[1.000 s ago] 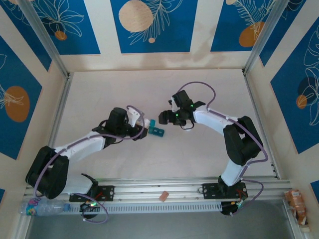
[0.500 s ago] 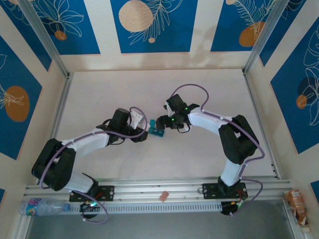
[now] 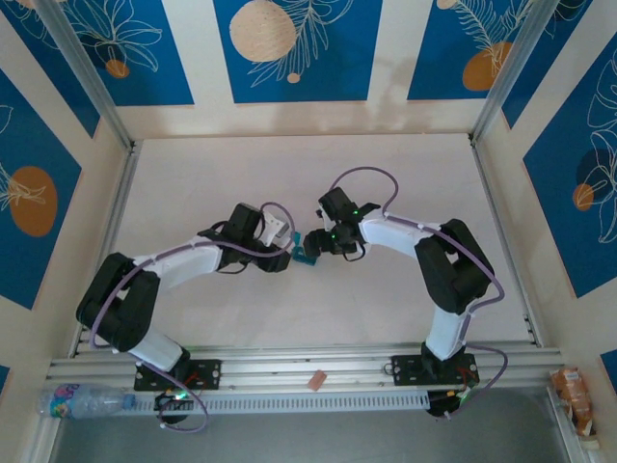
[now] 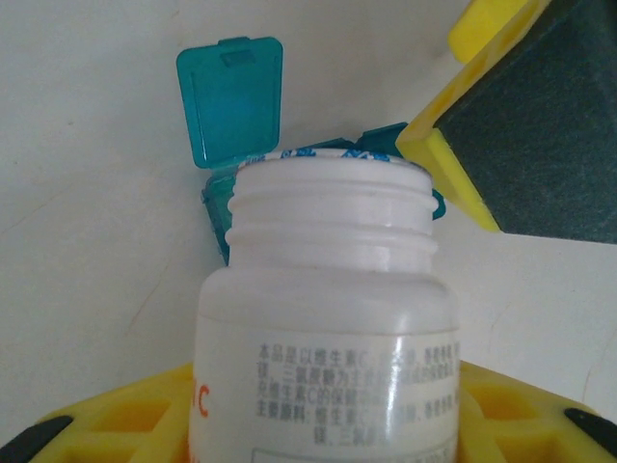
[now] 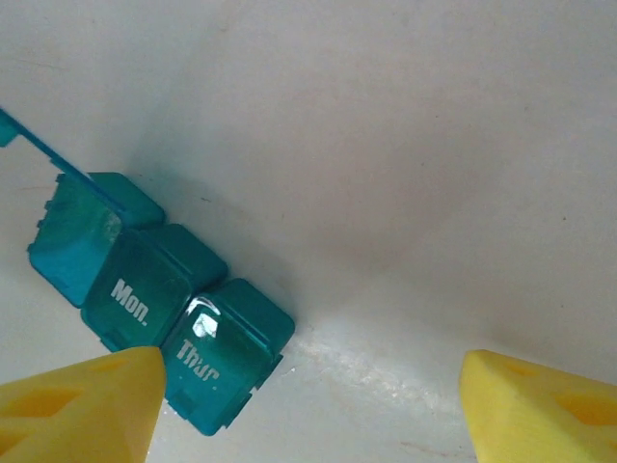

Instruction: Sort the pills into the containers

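While I'm watching the top view, left gripper is clamping the bottle, its open neck sitting just beside the pill box at frame centre, one end lid standing up. Right gripper is hovering over it, jaws spread wide, gripping nothing.

**A:** How were the arms set?

**B:** The left arm and right arm both reached inward from their bases, elbows bent outward, and their wrists nearly met over the middle of the desk.

**A:** And the left gripper?

**B:** Its jaws were clamped on a bottle, low on its body, with the mouth pointing away from the wrist.

**A:** The right gripper?

**B:** It was tipped down toward the desk. The jaws were spread wide with nothing between them, close beside the left one's tips.
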